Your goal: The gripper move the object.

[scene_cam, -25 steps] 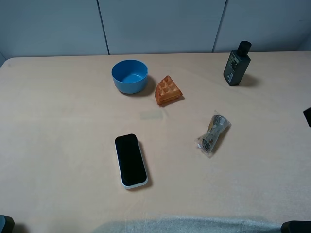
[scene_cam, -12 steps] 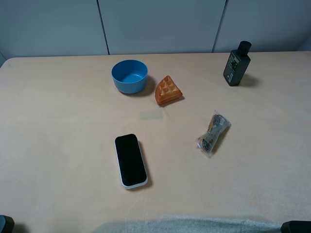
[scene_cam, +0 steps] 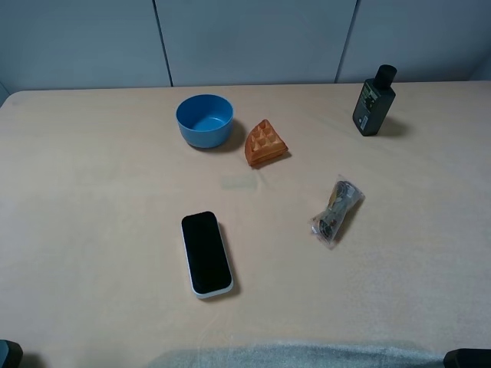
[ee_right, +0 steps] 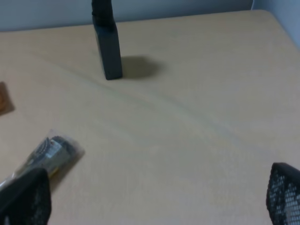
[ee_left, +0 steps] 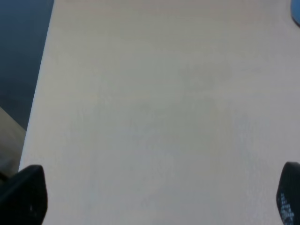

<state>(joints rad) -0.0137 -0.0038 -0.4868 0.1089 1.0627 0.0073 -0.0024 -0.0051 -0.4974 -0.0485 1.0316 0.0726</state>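
The blue bowl (scene_cam: 204, 119) stands upright at the back of the table, left of centre, with an orange waffle wedge (scene_cam: 265, 143) just to its right. A sliver of the bowl shows at the edge of the left wrist view (ee_left: 296, 11). My left gripper (ee_left: 154, 197) is open and empty over bare table near the left table edge, far from the bowl. My right gripper (ee_right: 152, 197) is open and empty over the right side of the table. Only dark bits of the arms show at the bottom corners of the exterior view.
A black phone with a white rim (scene_cam: 205, 253) lies front of centre. A clear packet of dark parts (scene_cam: 337, 211) (ee_right: 47, 154) lies right of centre. A black bottle (scene_cam: 374, 100) (ee_right: 107, 42) stands at the back right. The table's left edge (ee_left: 40, 89) is close to my left gripper.
A black part at the right edge of the exterior view one second ago has left the view. The objects on the table have not moved.
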